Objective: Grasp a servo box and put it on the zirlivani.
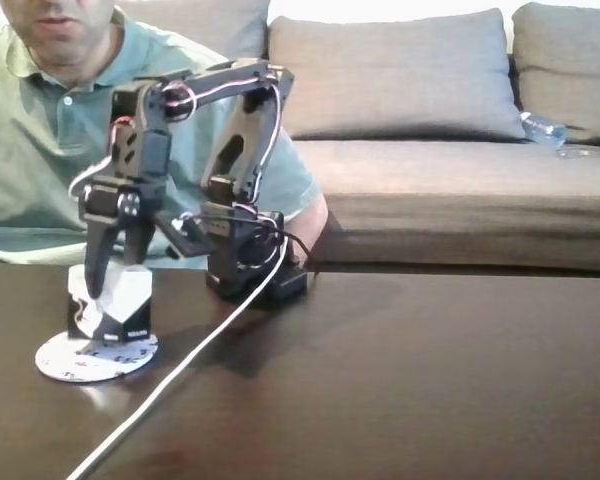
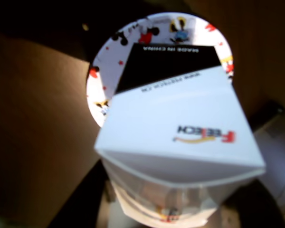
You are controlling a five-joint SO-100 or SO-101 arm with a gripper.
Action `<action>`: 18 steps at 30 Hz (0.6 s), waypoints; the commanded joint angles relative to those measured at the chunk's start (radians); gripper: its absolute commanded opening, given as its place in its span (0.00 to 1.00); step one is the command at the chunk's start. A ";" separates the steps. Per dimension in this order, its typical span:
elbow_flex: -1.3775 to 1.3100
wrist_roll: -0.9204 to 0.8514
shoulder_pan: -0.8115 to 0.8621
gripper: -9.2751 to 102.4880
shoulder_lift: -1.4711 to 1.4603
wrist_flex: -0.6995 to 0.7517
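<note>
The servo box [image 1: 120,305], white on top with a black lower band, is held slightly tilted just over the zirlivani [image 1: 92,360], a flat round white disc at the table's left. My gripper [image 1: 108,285] reaches down over the box from above, and its black finger [image 1: 96,262] lies across the box's left front. The jaws look closed against the box. In the wrist view the box [image 2: 180,133] is very close, its white face carrying a red logo, and the disc [image 2: 114,61] with small coloured cartoon prints shows beneath it.
The arm's base [image 1: 245,255] stands mid-table at the far edge, and a white cable [image 1: 180,365] runs from it toward the front edge. A person in a green shirt [image 1: 50,130] sits behind the table at the left. A grey sofa [image 1: 430,150] is behind.
</note>
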 commanded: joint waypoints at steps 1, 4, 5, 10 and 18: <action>-0.048 0.011 0.005 0.24 -0.021 -0.011; -0.046 0.011 0.005 0.27 -0.021 -0.011; -0.046 0.011 0.005 0.29 -0.021 -0.011; -0.048 0.011 0.005 0.32 -0.021 -0.012; -0.080 0.002 -0.028 0.43 -0.023 -0.046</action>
